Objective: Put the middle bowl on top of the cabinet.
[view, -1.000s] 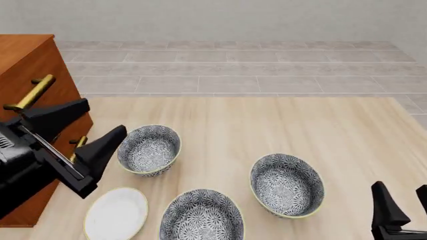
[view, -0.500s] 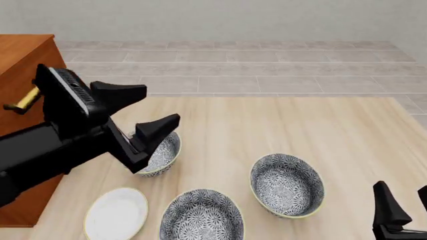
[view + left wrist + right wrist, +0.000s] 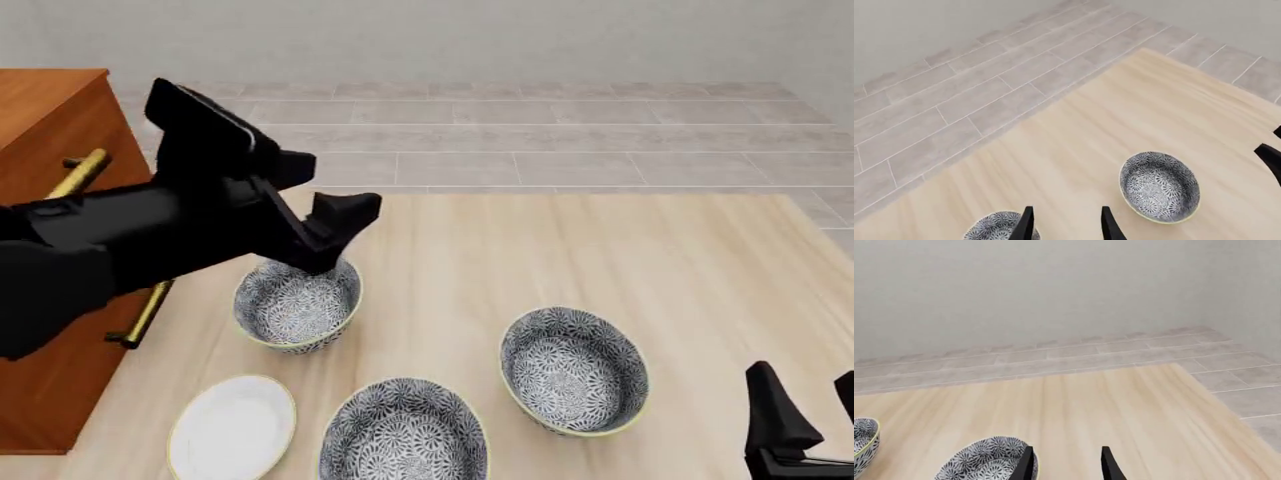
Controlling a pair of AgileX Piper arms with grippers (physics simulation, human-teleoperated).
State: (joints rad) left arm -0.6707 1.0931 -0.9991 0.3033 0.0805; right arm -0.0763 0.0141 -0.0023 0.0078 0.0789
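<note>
Since a second ago the left gripper [image 3: 314, 215] has swung up from beside the cabinet [image 3: 47, 120] and forward over the bowls; nothing else has shifted.

Front view: three patterned bowls still on the bench [image 3: 561, 250]. By left-right order the middle bowl [image 3: 403, 432] is the near one, between the left bowl [image 3: 298, 303] and the right bowl [image 3: 574, 370]. White plate [image 3: 234, 427] sits at the near left. Left jaws are spread and empty, hanging above the left bowl's far rim, not over the middle one. Cabinet top is bare as far as visible. Right gripper [image 3: 801, 415] is parked at the near right, jaws apart, empty.

Left wrist view: jaws apart, nothing between them. Left bowl [image 3: 994, 228] is just below the fingertips, right bowl [image 3: 1160, 186] off to one side. Middle bowl not in frame.

Right wrist view: jaws apart, empty. Right bowl [image 3: 987, 460] sits just ahead, and the left bowl [image 3: 864, 437] pokes in at the frame edge.

Status: no grasp yet. Remaining, as I judge it: line up on the middle bowl, grip, lift, set on the cabinet.
</note>
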